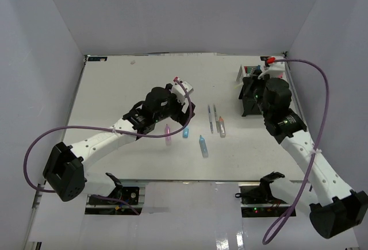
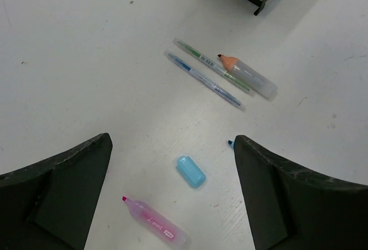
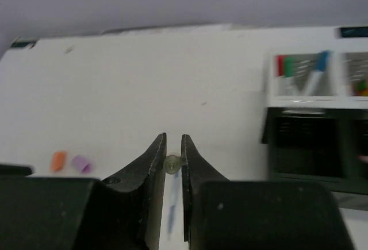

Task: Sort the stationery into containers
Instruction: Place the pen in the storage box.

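Note:
My left gripper [image 2: 172, 141] hangs open over the table, nothing between its fingers. Below the gap lie a light blue cap [image 2: 191, 171] and a pink marker [image 2: 155, 223]. A blue marker's tip [image 2: 230, 143] peeks out beside the right finger. Farther off lie a blue pen [image 2: 204, 80], a green pen [image 2: 210, 65] and an orange-tipped marker [image 2: 247, 76]. My right gripper [image 3: 173, 146] is shut on a thin pen [image 3: 172, 164], seen end-on. The black organizer [image 3: 310, 146] and its white mesh part [image 3: 310, 80], holding several pens, stand to its right.
The left arm's orange plug [image 3: 58, 161] and purple cable show left of the right gripper. From above, the blue marker [image 1: 203, 145] lies mid-table and the right arm [image 1: 282, 112] covers part of the organizer [image 1: 248, 92]. Walls enclose the table.

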Action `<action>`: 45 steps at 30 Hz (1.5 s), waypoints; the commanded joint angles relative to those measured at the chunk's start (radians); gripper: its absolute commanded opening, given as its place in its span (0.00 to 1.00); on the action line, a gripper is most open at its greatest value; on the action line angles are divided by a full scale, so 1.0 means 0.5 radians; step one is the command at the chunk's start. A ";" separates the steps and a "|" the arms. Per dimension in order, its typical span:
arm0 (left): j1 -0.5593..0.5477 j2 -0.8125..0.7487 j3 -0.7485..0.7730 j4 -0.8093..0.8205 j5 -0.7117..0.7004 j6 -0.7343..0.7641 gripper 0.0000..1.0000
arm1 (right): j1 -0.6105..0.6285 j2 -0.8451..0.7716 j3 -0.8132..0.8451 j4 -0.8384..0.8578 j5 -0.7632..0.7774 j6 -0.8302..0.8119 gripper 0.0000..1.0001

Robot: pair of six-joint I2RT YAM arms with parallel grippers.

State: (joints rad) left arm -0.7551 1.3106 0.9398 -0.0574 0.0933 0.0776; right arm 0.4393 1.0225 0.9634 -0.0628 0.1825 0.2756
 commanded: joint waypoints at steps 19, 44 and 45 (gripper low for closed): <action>-0.002 0.293 0.271 -0.244 -0.331 -0.290 0.98 | -0.967 0.105 -0.123 0.266 0.433 -0.214 0.08; -0.002 0.817 0.749 -0.630 -0.416 -1.044 0.98 | -1.075 -0.112 -0.169 -0.166 -0.138 -0.058 0.78; -0.002 0.864 0.832 -0.658 -0.456 -1.094 0.98 | -1.075 -0.206 -0.227 -0.157 -0.190 -0.045 0.79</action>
State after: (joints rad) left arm -0.7547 1.7081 1.2751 -0.3206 -0.0906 -0.3267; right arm -0.0963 1.0134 0.8879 -0.1390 0.1658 0.2325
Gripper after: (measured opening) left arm 0.980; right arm 0.786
